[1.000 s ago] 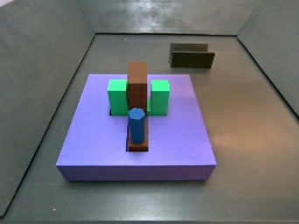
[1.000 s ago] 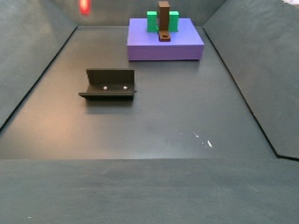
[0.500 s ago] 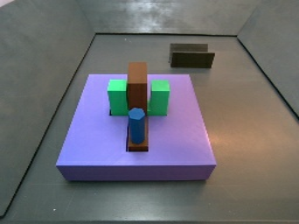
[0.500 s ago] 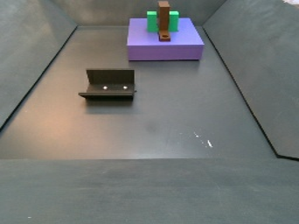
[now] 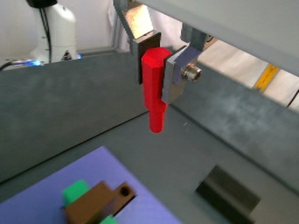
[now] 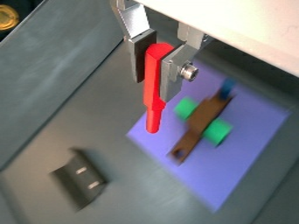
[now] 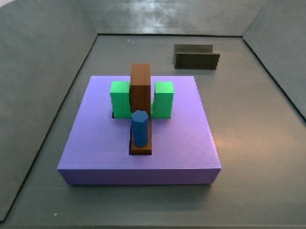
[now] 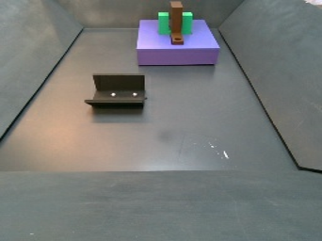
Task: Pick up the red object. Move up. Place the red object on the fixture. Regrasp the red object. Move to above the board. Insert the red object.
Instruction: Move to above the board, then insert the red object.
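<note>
My gripper (image 5: 160,61) is shut on the red object (image 5: 155,87), a bright red peg that hangs down from between the silver fingers. Both wrist views show it, with the gripper (image 6: 156,63) holding the peg (image 6: 153,96) high above the floor, over the near edge of the purple-blue board (image 6: 257,140). The board (image 7: 180,143) carries two green blocks (image 7: 163,98), a brown upright bar (image 7: 141,85) and a blue hexagonal peg (image 7: 140,128). The dark fixture (image 8: 117,91) stands apart on the floor. Neither the gripper nor the peg shows in the side views.
Grey sloping walls enclose the dark floor (image 8: 164,141). The fixture also shows in a wrist view (image 6: 82,179) and in a side view (image 7: 196,58), away from the board (image 8: 157,52).
A red spot at the top edge of a side view one second ago is gone now; it left the frame upward. Board, blocks and fixture have not moved.
</note>
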Motion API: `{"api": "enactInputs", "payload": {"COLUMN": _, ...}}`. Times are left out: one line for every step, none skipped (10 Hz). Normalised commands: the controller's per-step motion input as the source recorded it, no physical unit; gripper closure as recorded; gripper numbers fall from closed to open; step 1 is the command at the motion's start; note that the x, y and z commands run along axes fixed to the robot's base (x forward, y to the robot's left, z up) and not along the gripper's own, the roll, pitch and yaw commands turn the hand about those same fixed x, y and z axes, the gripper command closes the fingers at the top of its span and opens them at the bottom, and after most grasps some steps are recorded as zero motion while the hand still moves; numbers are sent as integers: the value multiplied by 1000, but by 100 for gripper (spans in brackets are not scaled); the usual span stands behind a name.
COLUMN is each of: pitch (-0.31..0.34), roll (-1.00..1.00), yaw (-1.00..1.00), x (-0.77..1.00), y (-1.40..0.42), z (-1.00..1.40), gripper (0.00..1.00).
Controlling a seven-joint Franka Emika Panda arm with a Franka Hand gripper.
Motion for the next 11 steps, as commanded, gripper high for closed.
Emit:
{"api": "enactInputs", "payload": {"pitch": 68, "roll": -1000, "yaw": -67, "x": -65, "y": -4, "z": -12, "gripper": 100}}
{"api": "enactInputs", "payload": {"pitch": 57, "roll": -1000, "yaw": -55, "x": -29, "y": 15, "z": -9, "gripper": 100}}
{"api": "enactInputs", "payload": {"pitch": 22, "roll": -686, "yaw": -33, "x": -54, "y": 8, "z": 6, "gripper": 100}}
{"api": "enactInputs", "payload": {"pitch": -4, "roll": -477, "yaw": -19, "x": -48, "y": 13, "z": -12, "gripper": 100}}
{"api": "enactInputs", "payload": {"pitch": -10, "roll": -280, "yaw": -11, "x": -35, "y": 10, "z": 0, "gripper": 100}}
{"api": "enactInputs", "payload": {"pitch": 0, "roll": 0, "yaw": -6, "x": 0, "y": 0, "z": -3, "gripper": 100}}
{"api": "enactInputs", "payload": {"pitch": 0, "roll": -127, "yaw": -77, "x": 294, "y": 329, "z": -363, "gripper": 100}}
{"api": "enactInputs", "payload": {"pitch": 0, "roll": -341, "yaw": -471, "x": 0, "y": 189, "z": -414, "gripper": 100}}
{"api": "enactInputs", "payload": {"pitch": -61, "roll": -416, "yaw": -477, "x": 120, "y": 91, "z": -249, "gripper": 100}}
{"api": "enactInputs", "payload": {"pitch": -160, "roll": -446, "yaw": -426, "x": 369, "y": 214, "z": -171, "gripper": 100}}
{"api": "enactInputs", "payload": {"pitch": -221, "roll": -376, "yaw": -357, "x": 374, "y": 351, "z": -269, "gripper": 100}}
